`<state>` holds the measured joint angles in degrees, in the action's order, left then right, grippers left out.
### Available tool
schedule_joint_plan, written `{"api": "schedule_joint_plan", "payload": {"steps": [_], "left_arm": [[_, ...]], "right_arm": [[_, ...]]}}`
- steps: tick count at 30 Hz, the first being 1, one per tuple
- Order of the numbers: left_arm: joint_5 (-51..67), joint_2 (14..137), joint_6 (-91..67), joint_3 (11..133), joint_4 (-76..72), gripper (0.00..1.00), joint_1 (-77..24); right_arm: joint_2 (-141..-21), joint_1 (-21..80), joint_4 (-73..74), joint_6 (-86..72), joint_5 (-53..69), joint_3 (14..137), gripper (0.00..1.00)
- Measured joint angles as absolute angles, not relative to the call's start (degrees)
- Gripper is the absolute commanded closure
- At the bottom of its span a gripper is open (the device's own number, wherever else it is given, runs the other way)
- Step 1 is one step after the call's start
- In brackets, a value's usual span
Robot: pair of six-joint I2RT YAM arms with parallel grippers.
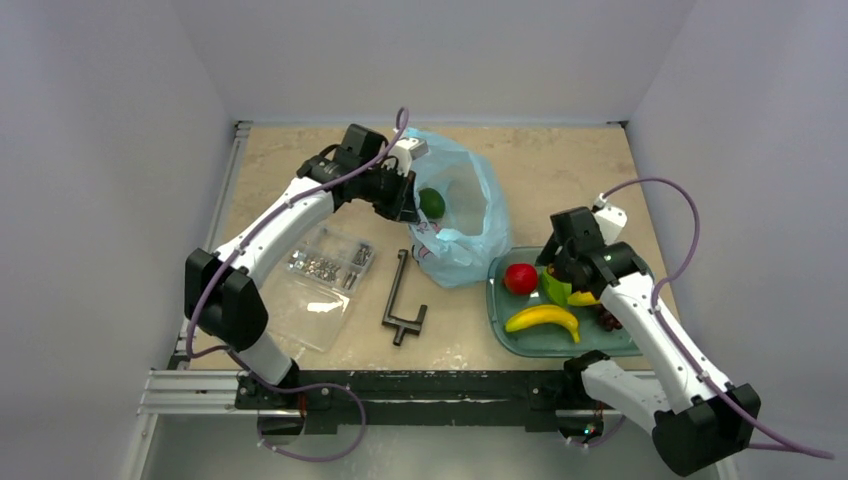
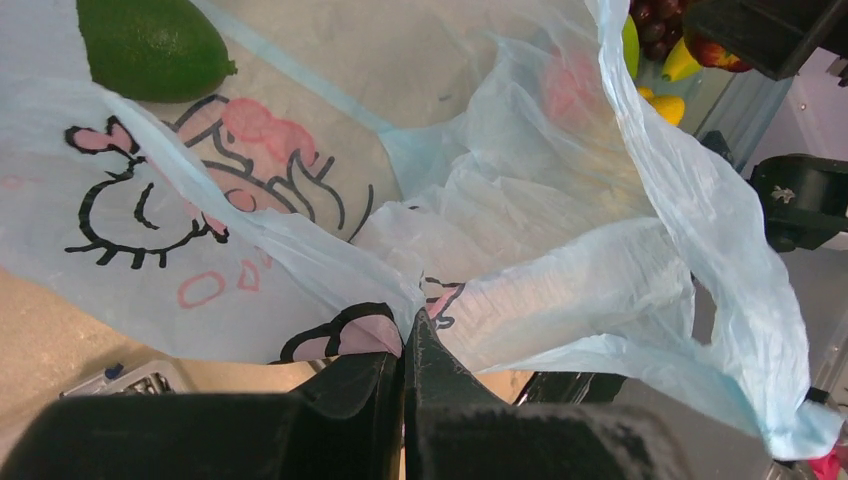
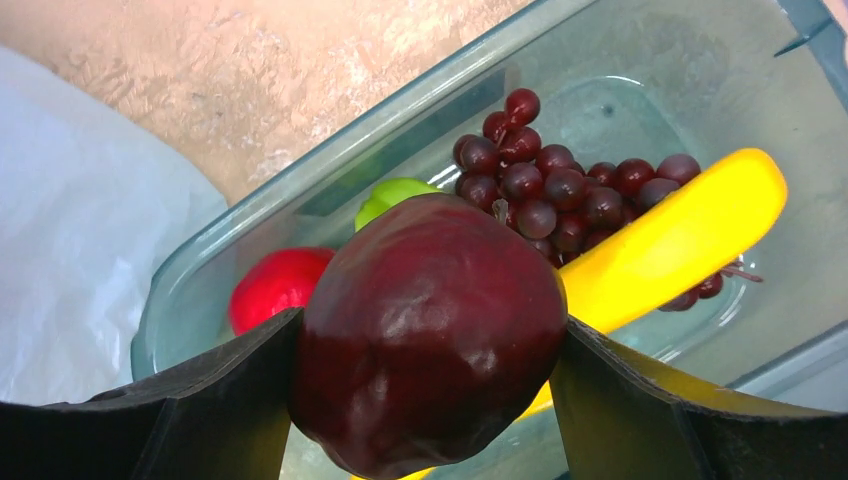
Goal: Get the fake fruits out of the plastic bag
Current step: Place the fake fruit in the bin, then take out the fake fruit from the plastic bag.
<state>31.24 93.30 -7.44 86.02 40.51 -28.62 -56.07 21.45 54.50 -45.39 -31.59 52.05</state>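
The light-blue plastic bag (image 1: 465, 215) lies at mid-table with a green fake fruit (image 1: 431, 203) still inside. My left gripper (image 1: 408, 195) is shut on the bag's printed edge (image 2: 560, 290), with the film pinched between the fingertips (image 2: 410, 330). The green fruit (image 2: 150, 45) shows through the bag at the top left. My right gripper (image 3: 428, 325) is shut on the dark maroon fruit (image 3: 430, 290), hovering over the clear tray (image 3: 330, 160). In the tray lie a red apple (image 1: 520, 278), a banana (image 1: 542, 318), a green piece (image 3: 395, 195) and grapes (image 3: 560, 185).
A clear plastic box of metal screws (image 1: 325, 265) lies left of centre. A black metal tool (image 1: 402, 300) rests between it and the tray (image 1: 500, 320). The plastic bag touches the tray's left corner.
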Motion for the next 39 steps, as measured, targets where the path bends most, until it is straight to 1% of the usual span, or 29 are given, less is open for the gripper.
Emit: {"api": "schedule_joint_plan", "payload": {"steps": [2,5,8,13,15,17,22,26,28,31,35,39], "left_arm": [[31.05,93.93,-7.44,86.02,41.19,1.0,-28.6],[30.81,94.17,-7.46,86.02,41.69,1.0,-28.58],[30.7,94.17,-7.46,86.04,41.74,1.0,-28.58],[30.61,94.17,-7.49,86.04,41.89,1.0,-28.58],[30.59,94.17,-7.51,86.04,41.91,1.0,-28.58],[30.44,94.17,-7.51,86.04,41.91,1.0,-28.58],[29.76,94.39,-7.9,86.24,42.35,1.0,-28.58],[29.34,95.11,-7.94,86.67,42.5,1.0,-28.58],[28.91,95.42,-7.97,86.72,42.57,1.0,-28.58],[27.99,96.05,-8.25,87.0,42.98,1.0,-28.58],[26.85,96.36,-8.45,87.0,43.03,1.0,-28.58],[25.69,96.82,-8.47,87.02,43.35,1.0,-28.58]], "right_arm": [[-56.18,18.74,52.66,-44.97,-29.74,50.94,0.77],[-56.18,16.32,49.89,-44.45,-26.65,48.8,0.71],[-56.18,15.25,47.46,-44.01,-23.44,46.52,0.53],[-55.35,15.05,44.18,-44.31,-19.64,42.59,0.14],[-54.08,15.05,43.48,-44.58,-18.55,41.43,0.07],[-52.88,15.05,42.96,-44.51,-18.26,41.34,0.03],[-51.92,15.05,42.13,-40.23,-17.87,43.46,0.01],[-52.51,15.57,41.3,-34.83,-15.2,48.27,0.01],[-52.21,16.67,39.64,-32.47,-13.23,50.35,0.03],[-52.69,19.2,36.03,-29.61,-8.19,54.28,0.1],[-58.04,26.15,30.87,-28.27,-4.64,61.23,0.18],[-63.48,33.87,22.7,-28.08,-0.67,63.31,0.46]]}}
